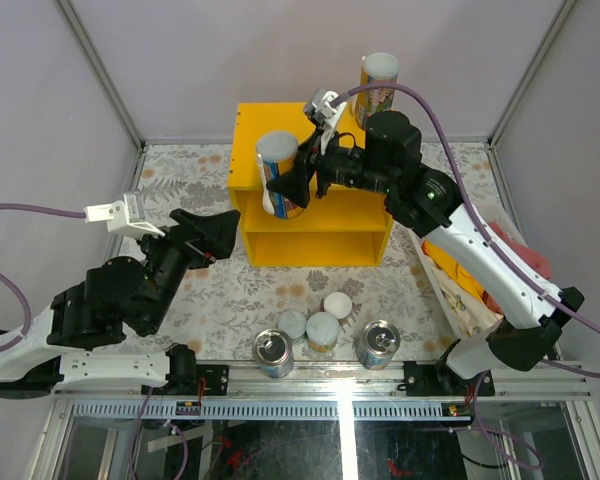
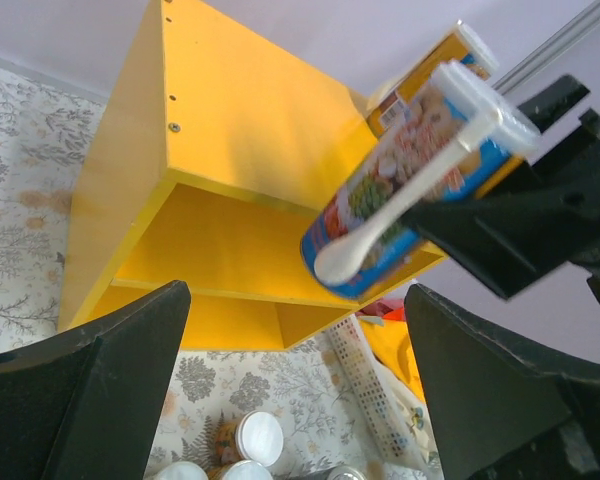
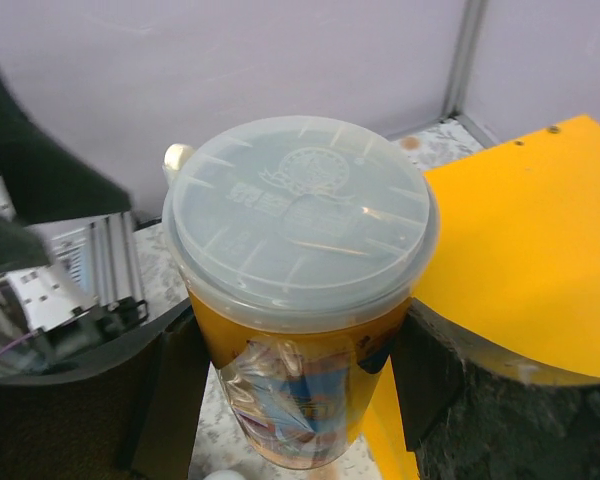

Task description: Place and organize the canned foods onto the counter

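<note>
2 tall cans (image 1: pixel 278 172), 3 small cans (image 1: pixel 322 330), 2 tins (image 1: pixel 274 352), 1 counter (image 1: pixel 252 125).

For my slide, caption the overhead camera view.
Right gripper holds a tall white-lidded can at the yellow counter; a second tall can stands on its top, five more cans on the table.

A tall can (image 1: pixel 379 85) stands at the far right corner of the yellow bench (image 1: pixel 320 215); a second tall can (image 1: pixel 278 175) is held aloft at its left edge. Three small cans (image 1: pixel 323 330) and two tins (image 1: pixel 274 353) stand in front.
</note>
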